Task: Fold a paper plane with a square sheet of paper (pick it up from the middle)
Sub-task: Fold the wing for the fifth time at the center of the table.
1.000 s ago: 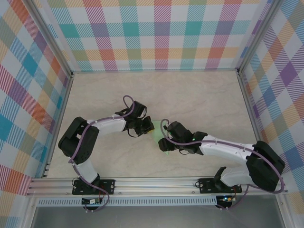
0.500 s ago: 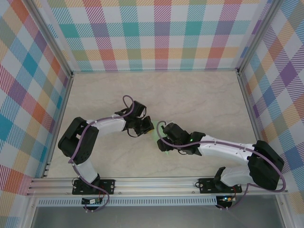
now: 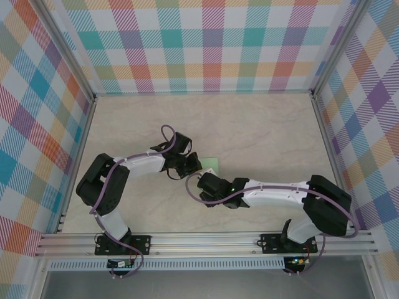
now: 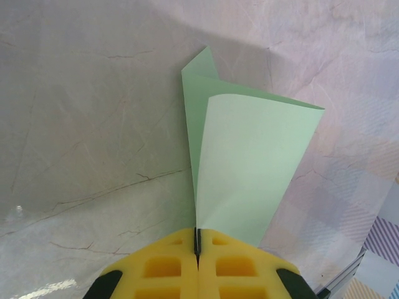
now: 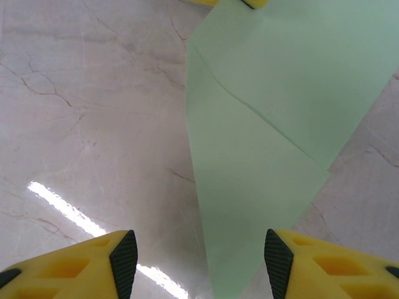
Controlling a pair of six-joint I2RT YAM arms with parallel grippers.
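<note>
From above, most of the sheet of paper [image 3: 211,164] is hidden under the two hands. A small pale green corner shows between them, near the middle of the table [image 3: 262,124]. The fingertips of both hands are hard to make out in that view.

In the left wrist view the yellow fingers [image 4: 162,268] are cut off by the bottom edge. In the right wrist view the far part of the paper runs out of the top and right edges. Whether any edge of the paper rests on the table cannot be told.

The left hand [image 4: 197,240] has its fingers pressed together, pinching one edge of the paper [image 4: 249,168]. The paper is doubled over, a paler face towards the camera and a pointed corner sticking up behind it.

The right hand [image 5: 199,258] has its fingers spread well apart and holds nothing. The narrow end of the paper [image 5: 262,124] reaches down between its two fingers [image 5: 68,271] without touching either. A diagonal crease crosses the paper. A bit of a yellow finger of the left hand [image 5: 230,2] shows at the top edge, at the paper.

Count: one sheet of paper, two arms, two hands.
</note>
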